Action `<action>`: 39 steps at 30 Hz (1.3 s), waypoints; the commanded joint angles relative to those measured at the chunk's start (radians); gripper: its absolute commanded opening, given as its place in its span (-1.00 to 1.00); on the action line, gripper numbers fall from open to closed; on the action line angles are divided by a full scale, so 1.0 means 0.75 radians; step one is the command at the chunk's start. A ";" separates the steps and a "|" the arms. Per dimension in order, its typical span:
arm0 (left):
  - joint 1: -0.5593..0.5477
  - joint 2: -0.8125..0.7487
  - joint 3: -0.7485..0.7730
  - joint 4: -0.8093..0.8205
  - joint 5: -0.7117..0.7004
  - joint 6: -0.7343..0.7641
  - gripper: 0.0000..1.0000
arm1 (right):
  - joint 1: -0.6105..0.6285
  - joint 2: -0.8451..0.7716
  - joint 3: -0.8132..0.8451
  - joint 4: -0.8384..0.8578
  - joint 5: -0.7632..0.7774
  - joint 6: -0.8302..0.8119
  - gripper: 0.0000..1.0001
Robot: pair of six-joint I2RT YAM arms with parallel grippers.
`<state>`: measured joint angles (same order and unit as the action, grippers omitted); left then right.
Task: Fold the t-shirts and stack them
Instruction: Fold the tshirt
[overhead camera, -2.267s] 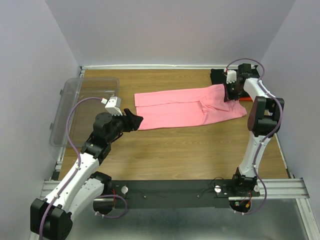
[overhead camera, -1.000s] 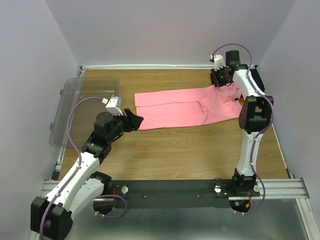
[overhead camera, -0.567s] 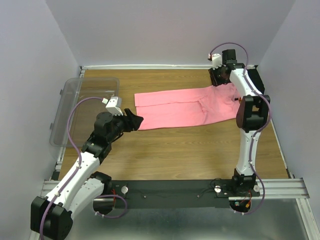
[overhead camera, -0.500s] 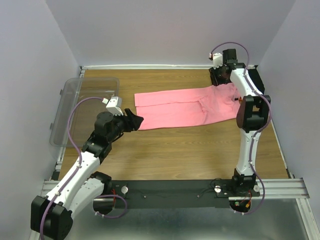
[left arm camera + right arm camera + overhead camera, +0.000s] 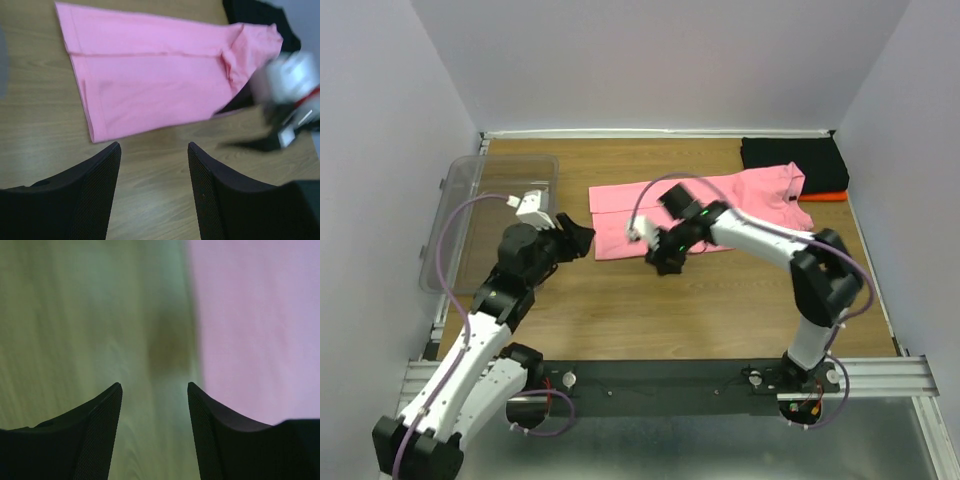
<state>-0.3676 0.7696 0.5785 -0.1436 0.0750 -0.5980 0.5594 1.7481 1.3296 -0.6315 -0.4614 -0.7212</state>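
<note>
The bright pink t-shirt [image 5: 620, 212] lies in a long folded strip across the middle of the table, and its right end reaches the folded black t-shirt [image 5: 792, 152] in the back right corner. A sliver of the orange-red t-shirt [image 5: 830, 197] shows under the black one. My right gripper [image 5: 665, 262] hovers open and empty over bare wood at the pink shirt's front edge [image 5: 260, 325]. My left gripper [image 5: 582, 240] is open and empty just to the left of the pink shirt's left edge. The right arm is a blur in the left wrist view.
A clear plastic tub [image 5: 480, 210] stands at the table's left edge, beside the left arm. Walls close in the back and both sides. The right arm stretches across the right half of the pink shirt.
The right gripper let go of the pink shirt's end at the back right, opened, and swung left and forward to the shirt's front edge. The left arm shifted slightly.
</note>
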 commanded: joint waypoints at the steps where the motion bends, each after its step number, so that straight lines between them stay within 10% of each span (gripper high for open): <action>1: 0.007 -0.193 0.165 -0.144 -0.255 0.071 0.29 | 0.319 0.129 -0.075 0.246 0.250 0.014 0.25; 21: 0.007 -0.742 0.266 -0.414 -0.401 0.030 0.36 | 0.528 0.596 0.293 0.368 0.670 0.090 0.12; 34: 0.007 -0.740 0.253 -0.396 -0.343 0.026 0.36 | 0.528 0.563 0.195 0.361 0.538 0.115 -0.99; 39: 0.009 -0.730 0.237 -0.373 -0.315 0.024 0.36 | 0.528 0.471 0.109 0.327 0.374 0.096 -0.99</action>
<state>-0.3664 0.2192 0.7593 -0.4454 -0.1879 -0.5701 0.9466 2.1239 1.4887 -0.2783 -0.0296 -0.6529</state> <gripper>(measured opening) 0.680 0.012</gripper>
